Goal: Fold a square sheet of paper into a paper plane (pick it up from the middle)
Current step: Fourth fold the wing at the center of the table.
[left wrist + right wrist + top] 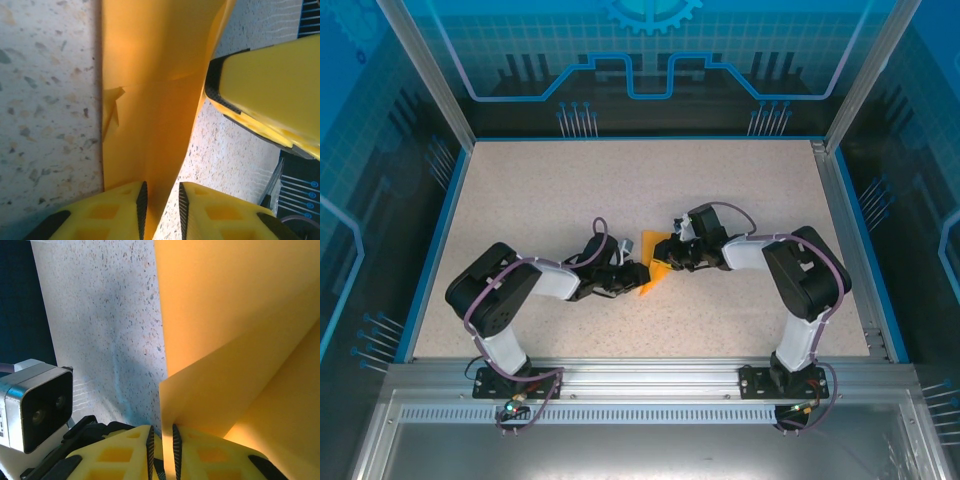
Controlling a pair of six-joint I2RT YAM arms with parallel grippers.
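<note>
- My left gripper (162, 189): jaws a little apart. The square sheet of paper (150, 75) runs through the gap against one pad and doesn't look pinched.
- My right gripper (162, 430): jaws nearly together, not yet clamped on the folded edge of the paper between them.
- The paper is folded into a narrow creased piece and sits mid-table (570, 190) between my two grippers, which face each other.
- Its long axis runs straight away from my left fingers. In the top view that is far-to-near, with the left gripper at the near end and the right on the far-right side.
- Both arms are equally near. Neither has a hold yet, so I judge both are free.
- There is bare table all round and the blue rim is well apart. The only tight spot is the right finger just beside the paper.
</note>
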